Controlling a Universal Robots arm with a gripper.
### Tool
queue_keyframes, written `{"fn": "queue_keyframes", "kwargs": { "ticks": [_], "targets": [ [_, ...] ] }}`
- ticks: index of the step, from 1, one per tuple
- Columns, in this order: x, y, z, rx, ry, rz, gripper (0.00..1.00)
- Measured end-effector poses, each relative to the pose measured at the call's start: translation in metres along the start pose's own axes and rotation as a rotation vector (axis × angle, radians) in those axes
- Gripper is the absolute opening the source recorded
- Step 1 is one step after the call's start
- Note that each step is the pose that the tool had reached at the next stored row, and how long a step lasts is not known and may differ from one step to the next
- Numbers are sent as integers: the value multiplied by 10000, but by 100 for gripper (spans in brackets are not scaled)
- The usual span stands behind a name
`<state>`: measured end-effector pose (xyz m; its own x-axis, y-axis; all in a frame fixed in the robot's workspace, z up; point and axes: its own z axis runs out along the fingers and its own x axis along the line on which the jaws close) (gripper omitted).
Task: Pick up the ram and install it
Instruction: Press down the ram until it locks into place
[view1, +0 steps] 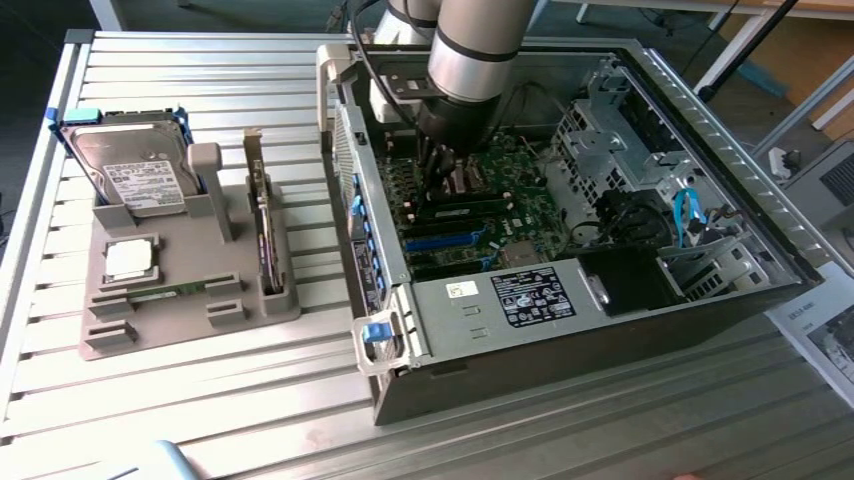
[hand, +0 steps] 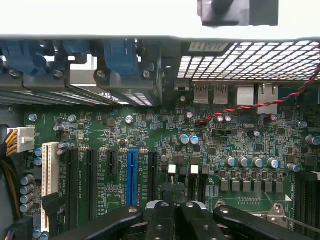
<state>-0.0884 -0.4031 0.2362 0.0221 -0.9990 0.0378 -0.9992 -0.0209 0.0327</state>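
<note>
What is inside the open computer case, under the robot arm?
Inside the computer case lies a green motherboard with black slots and one blue slot. The tool is shut above it. The arm covers part of the board.

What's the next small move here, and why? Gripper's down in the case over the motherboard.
Probably a short, straight lift out of the case. The gripper is shut just above the motherboard, and I can make out no stick between its fingers. The ram lies in the grey tray at the exterior view's left. Rising vertically should clear the case walls before any sideways travel.
</note>
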Motion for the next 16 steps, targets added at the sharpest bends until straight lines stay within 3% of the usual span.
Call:
{"fn": "queue_keyframes", "kwargs": {
  "ticks": [16],
  "targets": [
    [-1,-1,54,-3,4,0,10]
  ]
}}
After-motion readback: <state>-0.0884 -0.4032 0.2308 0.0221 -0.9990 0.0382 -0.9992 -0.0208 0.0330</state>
